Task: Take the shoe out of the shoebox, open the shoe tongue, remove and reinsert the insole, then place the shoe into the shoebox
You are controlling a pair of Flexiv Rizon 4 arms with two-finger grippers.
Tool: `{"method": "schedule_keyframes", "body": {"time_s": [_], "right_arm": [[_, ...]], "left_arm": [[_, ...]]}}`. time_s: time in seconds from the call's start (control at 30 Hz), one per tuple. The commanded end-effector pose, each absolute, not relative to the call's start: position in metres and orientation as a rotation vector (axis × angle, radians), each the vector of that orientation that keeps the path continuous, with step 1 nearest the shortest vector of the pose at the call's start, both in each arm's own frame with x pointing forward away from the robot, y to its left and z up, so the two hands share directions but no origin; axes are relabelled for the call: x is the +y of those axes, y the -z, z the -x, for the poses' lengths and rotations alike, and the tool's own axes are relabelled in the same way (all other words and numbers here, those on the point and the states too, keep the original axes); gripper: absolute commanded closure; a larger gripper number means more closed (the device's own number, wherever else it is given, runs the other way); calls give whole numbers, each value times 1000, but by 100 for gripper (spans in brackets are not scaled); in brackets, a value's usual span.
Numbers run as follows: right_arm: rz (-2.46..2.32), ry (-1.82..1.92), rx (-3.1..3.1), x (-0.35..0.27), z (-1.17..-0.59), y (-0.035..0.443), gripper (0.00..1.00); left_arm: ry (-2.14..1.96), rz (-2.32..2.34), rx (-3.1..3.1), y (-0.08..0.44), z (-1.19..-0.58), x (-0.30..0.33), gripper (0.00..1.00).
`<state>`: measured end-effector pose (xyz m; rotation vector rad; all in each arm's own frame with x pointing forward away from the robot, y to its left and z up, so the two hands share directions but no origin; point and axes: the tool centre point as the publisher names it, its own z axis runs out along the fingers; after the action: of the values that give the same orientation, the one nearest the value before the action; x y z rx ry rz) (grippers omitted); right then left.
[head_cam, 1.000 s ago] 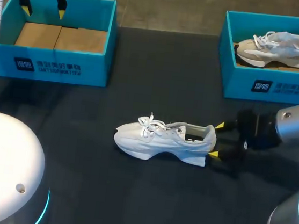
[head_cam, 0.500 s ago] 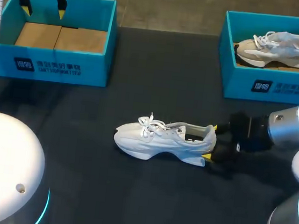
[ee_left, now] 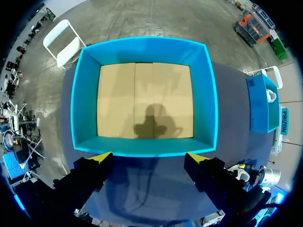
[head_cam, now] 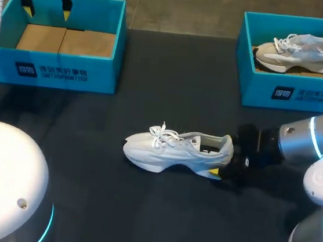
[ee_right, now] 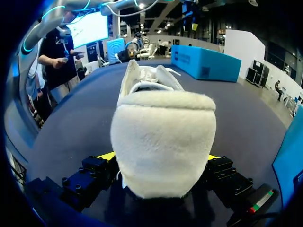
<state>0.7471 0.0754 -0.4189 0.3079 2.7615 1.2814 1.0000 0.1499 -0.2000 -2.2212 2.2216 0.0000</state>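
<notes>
Two fingers of my right gripper [ee_right: 159, 157] clamp just the padded heel of the shoe [head_cam: 175, 150], which stretches ahead on the table [head_cam: 139, 212], so lifting could twist it free.

Head: high, looking down on table [head_cam: 170, 98]. Left wrist: above shoebox [ee_left: 86, 94]. Right wrist: close behind shoe [ee_right: 163, 142].

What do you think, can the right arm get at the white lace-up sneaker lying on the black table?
Probably yes. The right gripper sits at the heel of the white lace-up sneaker on the black table, and nothing lies between them.
</notes>
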Motion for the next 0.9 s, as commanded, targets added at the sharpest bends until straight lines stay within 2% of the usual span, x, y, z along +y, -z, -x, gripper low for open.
{"method": "schedule_keyframes", "body": {"time_s": [0.03, 0.17, 0.2, 0.23, 0.3, 0.33, 0.9], "right_arm": [[-306, -1289, 2757, 83, -752, 425, 0], [-301, -1296, 2766, 86, -753, 431, 2], [-302, -1298, 2766, 86, -753, 432, 27], [-303, -1299, 2766, 86, -753, 432, 47], [-306, -1301, 2766, 86, -752, 433, 80], [-306, -1302, 2766, 86, -752, 433, 100], [-224, -1274, 2808, 80, -761, 433, 100]], "left_arm": [[0, 2221, 2222, 200, -1000, 150, 0], [0, 2221, 2222, 200, -1000, 150, 0], [0, 2221, 2222, 200, -1000, 150, 0], [0, 2221, 2222, 200, -1000, 150, 0], [0, 2221, 2222, 200, -1000, 150, 0], [0, 2221, 2222, 200, -1000, 150, 0], [0, 2221, 2222, 200, -1000, 150, 0]]}}
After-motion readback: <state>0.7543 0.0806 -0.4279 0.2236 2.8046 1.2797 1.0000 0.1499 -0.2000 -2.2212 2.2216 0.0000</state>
